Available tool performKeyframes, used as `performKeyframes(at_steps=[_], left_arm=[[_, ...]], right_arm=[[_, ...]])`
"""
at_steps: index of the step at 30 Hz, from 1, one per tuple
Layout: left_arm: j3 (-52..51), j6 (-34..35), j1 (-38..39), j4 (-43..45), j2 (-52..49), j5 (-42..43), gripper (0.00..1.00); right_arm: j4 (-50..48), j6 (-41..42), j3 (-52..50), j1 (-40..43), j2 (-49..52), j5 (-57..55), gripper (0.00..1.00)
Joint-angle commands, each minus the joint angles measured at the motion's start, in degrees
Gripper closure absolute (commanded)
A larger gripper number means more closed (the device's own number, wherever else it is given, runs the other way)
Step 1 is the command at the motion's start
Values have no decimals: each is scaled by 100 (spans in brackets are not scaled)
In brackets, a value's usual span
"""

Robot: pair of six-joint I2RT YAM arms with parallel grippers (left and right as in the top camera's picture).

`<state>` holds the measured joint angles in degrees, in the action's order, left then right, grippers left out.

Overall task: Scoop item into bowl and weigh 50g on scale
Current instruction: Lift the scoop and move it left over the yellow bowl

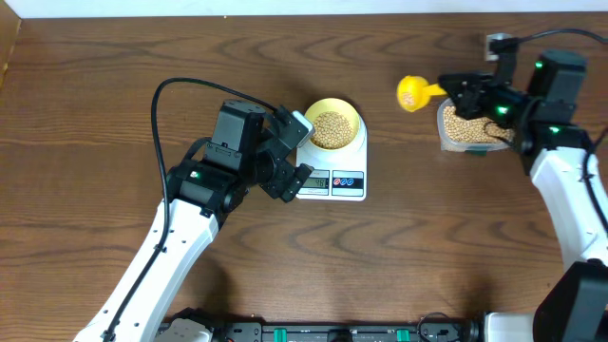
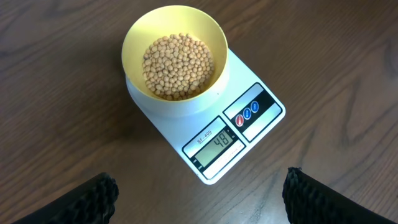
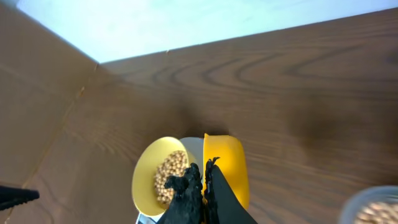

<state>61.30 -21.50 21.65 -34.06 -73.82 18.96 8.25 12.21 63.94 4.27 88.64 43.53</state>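
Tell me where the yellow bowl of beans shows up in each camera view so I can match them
Overhead: the bowl sits upper centre, on the back of the white scale.
Left wrist: the bowl is at top centre, on the scale, whose display faces the camera.
Right wrist: the bowl is at bottom left of centre, just left of the yellow scoop.
Shared landmark: the tan beans heaped inside it.

Looks like a robot lab bench, not a kitchen: bare wood-grain table [image 1: 399,256], two white arms with loose black cabling [image 1: 180,90], mounting rail [image 1: 332,332] along the near edge, plain pale wall [image 3: 186,25] behind. Only a digital scale [image 2: 249,134], yellow bowl, yellow scoop and clear tub [image 1: 465,133] in use.
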Motion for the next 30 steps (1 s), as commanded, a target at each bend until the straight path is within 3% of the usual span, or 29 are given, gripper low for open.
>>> performKeyframes(at_steps=[1,11,24,30], left_arm=[[-39,-96,7,4,83,0,13],[-39,-96,7,4,83,0,13],[-39,-96,7,4,83,0,13],[-39,-96,7,4,83,0,13]], right_arm=[[-37,63,11,-334,-131,-435,99],[-549,35,11,-1182,-129,-870,99],[-654,-1840,11,-1967,-129,-977,99],[-654,-2044,11,-2087,-127,-1040,99]])
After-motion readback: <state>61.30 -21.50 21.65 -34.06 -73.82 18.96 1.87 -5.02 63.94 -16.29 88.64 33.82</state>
